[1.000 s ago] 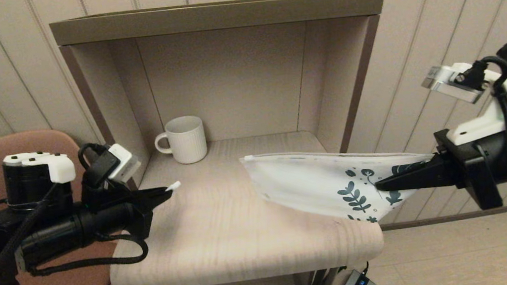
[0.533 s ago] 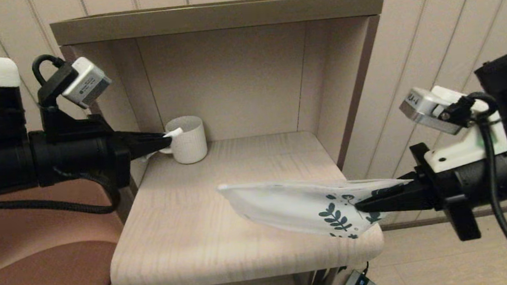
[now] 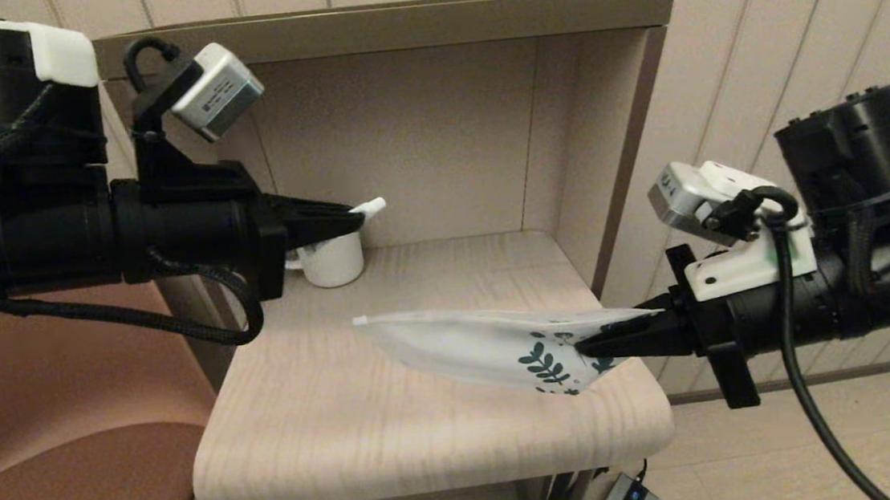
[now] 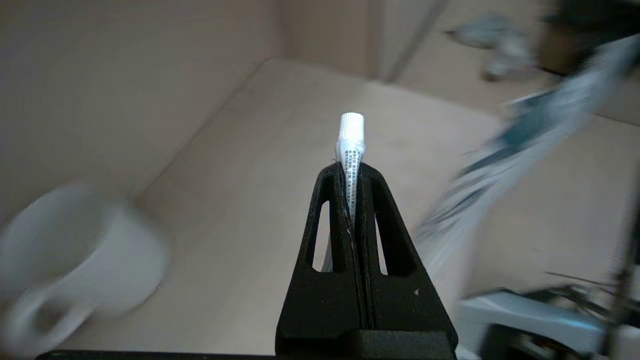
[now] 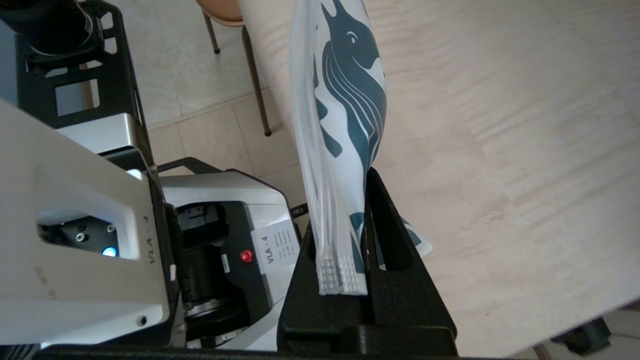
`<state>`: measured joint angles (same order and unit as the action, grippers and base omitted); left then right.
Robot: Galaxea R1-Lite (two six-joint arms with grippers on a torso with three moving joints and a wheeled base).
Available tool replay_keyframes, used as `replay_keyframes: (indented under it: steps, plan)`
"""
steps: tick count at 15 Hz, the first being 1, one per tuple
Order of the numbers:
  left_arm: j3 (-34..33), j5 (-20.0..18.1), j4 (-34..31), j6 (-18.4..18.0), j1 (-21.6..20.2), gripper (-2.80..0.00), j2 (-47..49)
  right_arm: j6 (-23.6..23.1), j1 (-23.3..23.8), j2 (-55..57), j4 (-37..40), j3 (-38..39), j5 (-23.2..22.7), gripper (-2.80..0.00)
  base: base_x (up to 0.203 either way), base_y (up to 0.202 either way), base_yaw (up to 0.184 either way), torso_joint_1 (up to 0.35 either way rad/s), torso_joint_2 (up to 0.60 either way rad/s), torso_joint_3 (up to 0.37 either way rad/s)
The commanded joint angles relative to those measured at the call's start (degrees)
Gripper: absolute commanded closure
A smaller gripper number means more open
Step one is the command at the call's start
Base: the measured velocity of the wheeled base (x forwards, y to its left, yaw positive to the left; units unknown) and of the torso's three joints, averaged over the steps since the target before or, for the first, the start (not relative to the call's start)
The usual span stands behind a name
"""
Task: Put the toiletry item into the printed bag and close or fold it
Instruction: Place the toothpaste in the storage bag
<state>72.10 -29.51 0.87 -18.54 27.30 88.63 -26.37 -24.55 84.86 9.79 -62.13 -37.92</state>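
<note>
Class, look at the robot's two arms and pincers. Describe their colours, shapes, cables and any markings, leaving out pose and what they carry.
Both arms are black cylinders with white plastic caps. Each ends in a black pincer, left pincer and right pincer, with tapered wedge fingers that have slot cut-outs. A silver-grey camera box sits on a bracket above each wrist. Black cables loop along both arms. The robot's body reads "VLA-4".

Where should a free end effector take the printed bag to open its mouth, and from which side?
Probably at the white zip edge, the free end of the printed bag, coming from the robot's left. The right end effector grips the leaf-printed end, so the bag juts leftward above the tabletop, zip end unheld. The left end effector is occupied, shut on the toiletry item.
</note>
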Motion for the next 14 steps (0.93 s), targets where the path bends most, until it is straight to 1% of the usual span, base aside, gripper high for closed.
replay_keyframes:
  steps: [1, 3, 6, 9, 11, 14]
  plan:
    - [2.87, -0.19, -1.57, -0.17, 3.11, 0.0, 2.03, -0.17, 0.03, 2.37, -0.06, -0.62, -0.22, 0.0, 0.0, 0.0, 0.0, 0.0, 0.0, 0.0]
    - [4.44, -0.19, -3.83, -0.25, 6.18, 0.0, 3.28, -0.17, 0.55, 4.0, -0.61, -1.21, -0.22, 0.0, 0.0, 0.0, 0.0, 0.0, 0.0, 0.0]
    - [4.13, -0.34, -6.25, -1.48, 9.43, 0.0, 3.73, -0.08, 1.7, 5.9, -3.02, -1.24, -0.22, 0.0, 0.0, 0.0, 0.0, 0.0, 0.0, 0.0]
    - [3.75, -4.85, -6.67, -1.59, 10.05, 0.0, 3.48, -0.08, 1.7, 6.38, -3.02, -1.32, -0.31, 0.0, 0.0, 0.0, 0.0, 0.0, 0.0, 0.0]
    - [3.57, -5.32, -6.93, -2.21, 10.69, 0.0, 4.0, 0.0, 1.7, 6.46, -2.94, -1.65, -0.48, 0.0, 0.0, 0.0, 0.0, 0.0, 0.0, 0.0]
    - [2.88, -8.44, -6.76, -4.29, 10.74, 0.0, 6.29, 0.18, 1.61, 6.29, -2.67, -2.4, -0.75, 0.0, 0.0, 0.0, 0.0, 0.0, 0.0, 0.0]
